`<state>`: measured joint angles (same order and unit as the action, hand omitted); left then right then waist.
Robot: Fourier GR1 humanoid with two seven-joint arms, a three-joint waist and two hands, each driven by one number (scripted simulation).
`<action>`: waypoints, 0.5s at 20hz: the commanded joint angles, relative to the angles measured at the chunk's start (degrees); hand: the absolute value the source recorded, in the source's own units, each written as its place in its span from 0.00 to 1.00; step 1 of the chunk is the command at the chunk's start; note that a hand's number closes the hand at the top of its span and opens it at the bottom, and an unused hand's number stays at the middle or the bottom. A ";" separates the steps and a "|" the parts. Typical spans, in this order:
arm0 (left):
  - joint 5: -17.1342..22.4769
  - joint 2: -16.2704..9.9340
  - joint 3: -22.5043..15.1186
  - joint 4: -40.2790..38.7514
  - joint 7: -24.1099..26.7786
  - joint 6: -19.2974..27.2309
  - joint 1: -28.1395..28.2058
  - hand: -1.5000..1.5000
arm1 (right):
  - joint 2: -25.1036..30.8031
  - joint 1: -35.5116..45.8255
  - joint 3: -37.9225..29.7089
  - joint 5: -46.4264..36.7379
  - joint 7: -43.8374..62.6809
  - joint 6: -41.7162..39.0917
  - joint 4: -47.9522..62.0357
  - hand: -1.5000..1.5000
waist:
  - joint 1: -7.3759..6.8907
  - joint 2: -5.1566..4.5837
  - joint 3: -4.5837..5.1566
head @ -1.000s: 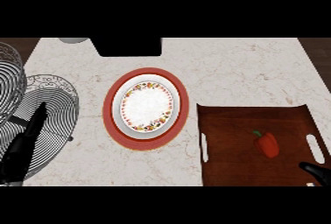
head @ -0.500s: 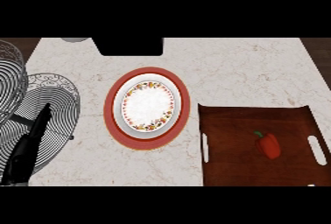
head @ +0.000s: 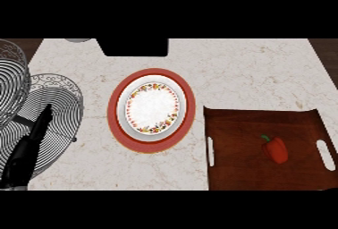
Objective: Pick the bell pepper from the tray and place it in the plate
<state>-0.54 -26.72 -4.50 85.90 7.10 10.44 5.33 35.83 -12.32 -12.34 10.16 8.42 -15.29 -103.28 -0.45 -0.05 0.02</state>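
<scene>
At the far left, the left hand [head: 30, 145] lies over the wire racks [head: 56, 112], its fingers stretched out straight and together toward the top of the view, holding nothing. Compared with a second ago it sits in much the same place, only shifted slightly; it reads as a resting hand rather than one at work.

In the middle of the marble worktop [head: 251, 71] stands the plate [head: 153, 107], white with a flowered rim, set on a red round mat [head: 119, 129]. Nothing lies on it, and it has not moved.

To the right, the dark wooden tray [head: 238, 134] sits just beside the mat, its white handles at either side. The bell pepper [head: 276, 149], red with a green stem, lies on the tray's floor toward its right half, exactly where it was before.

The real change is at the lower right: a second ago the right hand showed as a dark shape at the tray's near right corner; half a second ago it was almost gone, and now it shows nowhere, so whether its fingers are apart or together cannot be told. That suggests the right arm has drawn back out of view instead of closing on the pepper. The task therefore looks to be at its very start: the pepper is not yet grasped, and a reach from the right over the tray would be needed first.
</scene>
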 commanded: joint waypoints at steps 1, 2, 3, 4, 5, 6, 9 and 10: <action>-0.24 2.11 1.31 -6.02 3.27 -0.33 -2.97 0.50 | 2.76 5.64 2.29 -0.88 4.35 -4.65 5.67 0.00 | 0.10 -0.14 0.02; 0.45 0.71 1.86 -4.14 2.71 -2.31 -0.44 0.50 | 0.87 4.80 4.35 -4.60 2.61 -3.99 5.84 0.00 | 0.05 -0.04 -0.01; -0.48 1.01 1.99 -3.06 2.32 -1.20 -0.89 0.50 | 1.54 6.76 4.52 -4.66 2.40 -5.65 8.97 0.00 | -0.07 -0.04 -0.02; -1.45 1.59 1.26 -4.56 -0.37 -0.78 -4.90 0.50 | 2.27 8.90 5.91 -5.73 4.71 -5.84 8.62 0.00 | 0.07 -0.11 -0.01; -0.33 1.23 2.46 -5.75 5.18 -2.26 -0.82 0.50 | 2.60 9.59 6.20 -7.11 3.71 -6.74 11.14 0.00 | -0.21 -0.08 -0.01; -0.80 1.06 2.10 -2.99 0.92 -1.86 -2.10 0.50 | 1.85 9.86 8.43 -9.04 5.05 -6.52 9.24 0.00 | -0.11 -0.02 -0.02; -2.04 2.17 0.95 1.55 -0.82 -0.62 0.06 0.50 | 3.26 13.03 10.26 -13.12 3.22 -9.06 15.48 0.00 | -0.45 -0.03 -0.05; -2.04 1.50 2.02 -1.00 0.84 -1.80 -0.09 0.50 | 0.91 10.73 12.33 -16.80 0.05 -7.63 16.03 0.00 | -0.07 -0.02 -0.04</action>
<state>-1.73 -25.41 -2.97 84.83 7.86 9.08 4.79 37.67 -2.98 -3.66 -0.61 11.04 -21.87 -91.70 -0.67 -0.08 -0.01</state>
